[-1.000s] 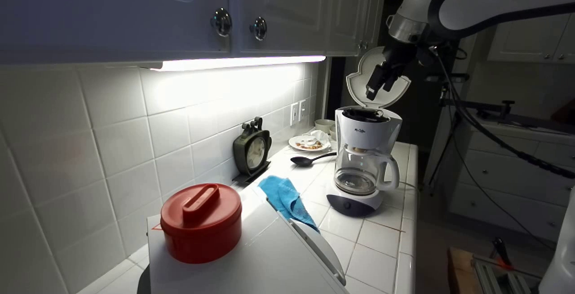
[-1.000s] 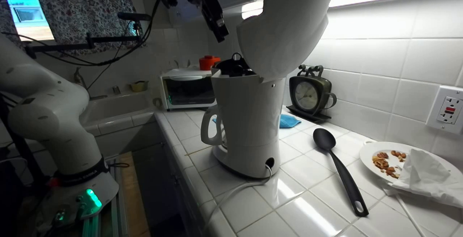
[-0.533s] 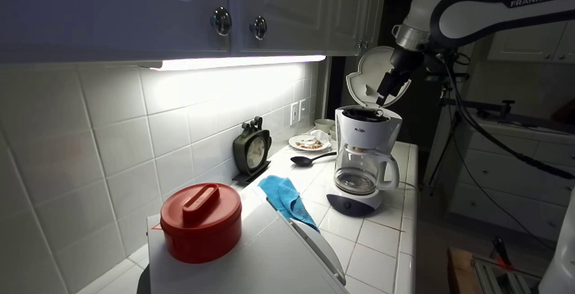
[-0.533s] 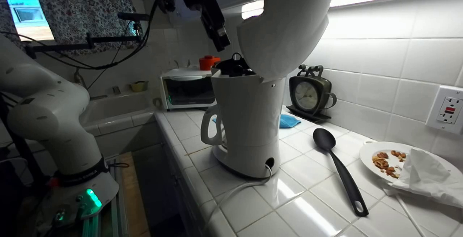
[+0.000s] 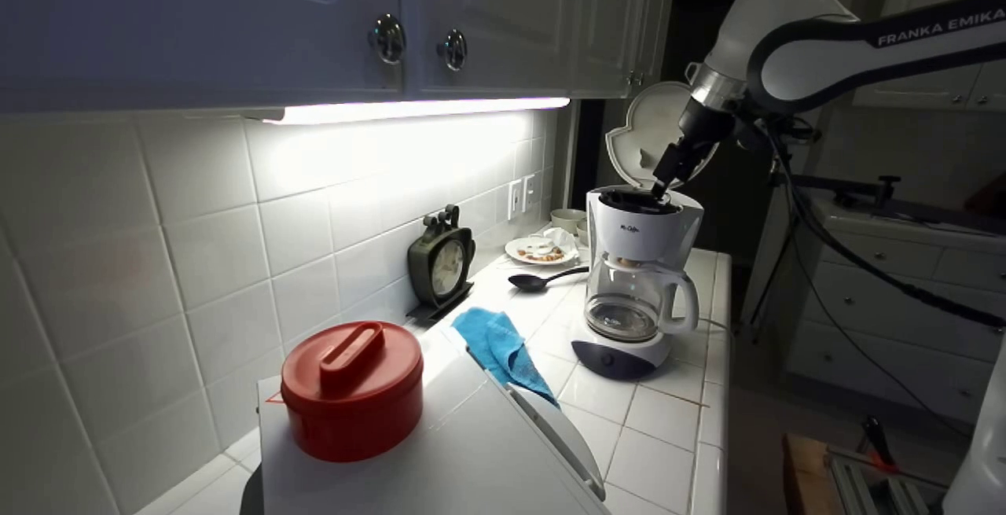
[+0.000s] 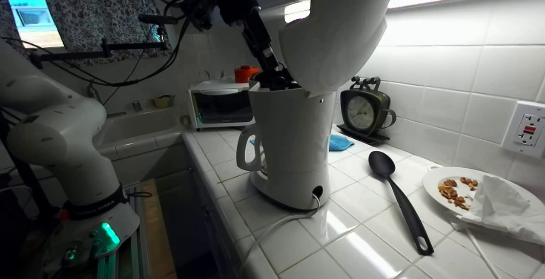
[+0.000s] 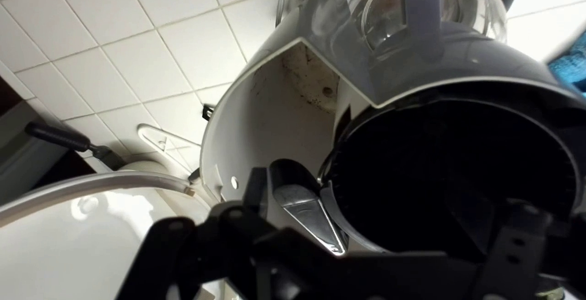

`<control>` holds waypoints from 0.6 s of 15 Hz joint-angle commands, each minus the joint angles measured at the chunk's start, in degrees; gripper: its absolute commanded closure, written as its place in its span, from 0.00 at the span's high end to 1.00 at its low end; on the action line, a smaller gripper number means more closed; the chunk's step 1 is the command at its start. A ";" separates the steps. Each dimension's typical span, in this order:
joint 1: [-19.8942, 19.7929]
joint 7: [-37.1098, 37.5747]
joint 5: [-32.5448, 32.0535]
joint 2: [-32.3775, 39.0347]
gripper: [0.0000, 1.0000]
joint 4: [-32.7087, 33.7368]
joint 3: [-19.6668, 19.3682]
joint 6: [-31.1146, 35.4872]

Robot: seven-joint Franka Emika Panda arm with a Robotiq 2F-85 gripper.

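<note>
In an exterior view, the round black plastic basket (image 6: pixel 276 79) inside the white plastic coffee maker (image 6: pixel 294 138) lies at six o'clock, just below the angular black gripper (image 6: pixel 271 64) with spread fingers.

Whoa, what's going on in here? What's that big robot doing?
A robot arm is reaching over a white Mr. Coffee coffee maker on the counter. The coffee maker's lid is standing up, and the robot's jaws are wide open right at the black filter basket inside the top. They don't seem to be holding anything; I can't tell whether they touch it. The glass carafe sits below.
</note>
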 commanded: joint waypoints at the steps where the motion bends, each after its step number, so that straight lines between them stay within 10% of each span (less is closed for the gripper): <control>1: -1.42 3.67 0.22 0.11 1.00 -1.89 0.49 3.70; 9: -1.53 6.93 1.38 1.28 0.30 -2.28 0.58 3.73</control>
